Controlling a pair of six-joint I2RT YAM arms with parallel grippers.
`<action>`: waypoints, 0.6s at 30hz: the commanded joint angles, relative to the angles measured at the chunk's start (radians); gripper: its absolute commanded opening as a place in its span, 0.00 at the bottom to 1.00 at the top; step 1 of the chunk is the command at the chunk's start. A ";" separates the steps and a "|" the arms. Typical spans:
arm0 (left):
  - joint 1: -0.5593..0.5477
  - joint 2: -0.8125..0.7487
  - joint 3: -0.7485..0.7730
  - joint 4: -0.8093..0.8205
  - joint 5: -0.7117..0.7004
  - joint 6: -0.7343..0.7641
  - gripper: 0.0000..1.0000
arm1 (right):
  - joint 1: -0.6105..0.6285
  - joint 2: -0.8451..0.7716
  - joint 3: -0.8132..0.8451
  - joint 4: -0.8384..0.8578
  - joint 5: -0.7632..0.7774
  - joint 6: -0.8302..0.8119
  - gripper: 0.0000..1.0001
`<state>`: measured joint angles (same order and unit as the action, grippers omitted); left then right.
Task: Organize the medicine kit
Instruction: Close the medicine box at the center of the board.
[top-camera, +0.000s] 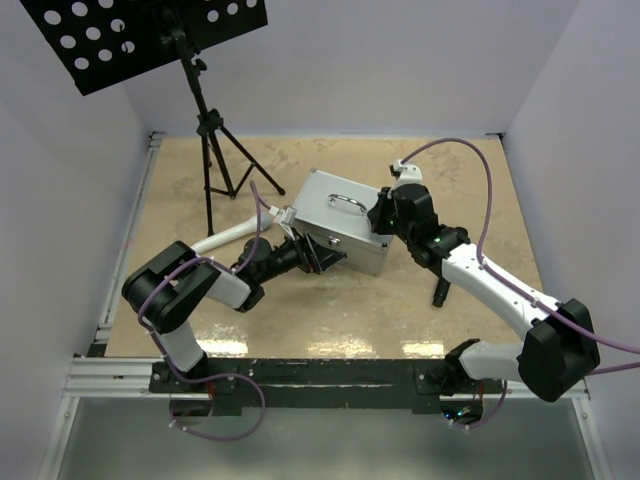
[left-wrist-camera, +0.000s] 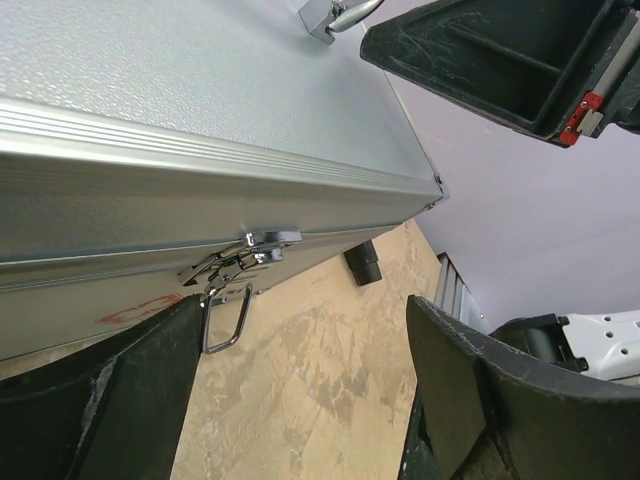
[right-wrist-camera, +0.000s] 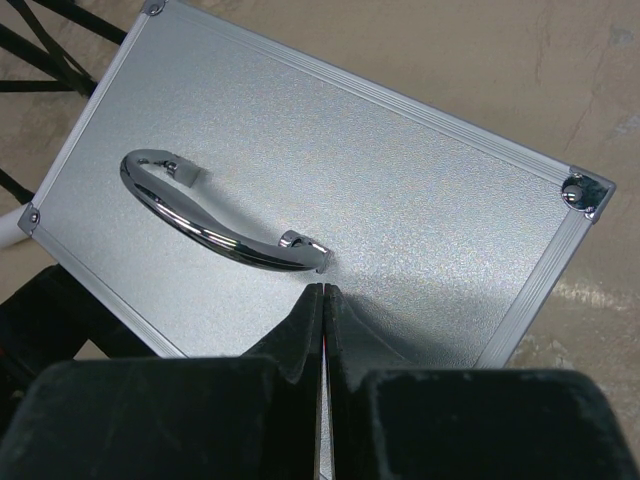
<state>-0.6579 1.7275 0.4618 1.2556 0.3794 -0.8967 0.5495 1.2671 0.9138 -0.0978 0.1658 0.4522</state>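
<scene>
Beige tabletop (top-camera: 330, 320) carries the closed silver case (top-camera: 325, 205) at its middle, the left claw (left-wrist-camera: 300, 380) gaping wide and empty at its front latch (left-wrist-camera: 240, 262), the right claw (right-wrist-camera: 322, 300) pinched shut and empty over the lid (right-wrist-camera: 420, 190) beside the handle (right-wrist-camera: 225, 238).

Table (top-camera: 330, 320): tan, mottled top, walled in on three sides.
Case (top-camera: 322, 200): silver-grey, sits on the table near the middle, handle side up.
Tripod stand (top-camera: 212, 170): black, its legs planted on the far left part.
Small black object (top-camera: 440, 293): right of the case (too small to identify).
</scene>
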 joint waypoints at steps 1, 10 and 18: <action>-0.008 -0.017 -0.003 0.645 0.016 0.025 0.84 | 0.000 -0.031 -0.006 0.023 0.026 0.000 0.00; -0.003 -0.002 -0.037 0.645 0.038 0.032 0.77 | 0.001 -0.031 -0.004 0.023 0.028 -0.001 0.00; 0.009 0.009 -0.058 0.643 0.023 0.030 0.72 | 0.001 -0.031 -0.004 0.023 0.031 -0.001 0.00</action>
<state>-0.6563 1.7298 0.4210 1.2705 0.4068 -0.8970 0.5495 1.2671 0.9138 -0.0978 0.1688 0.4522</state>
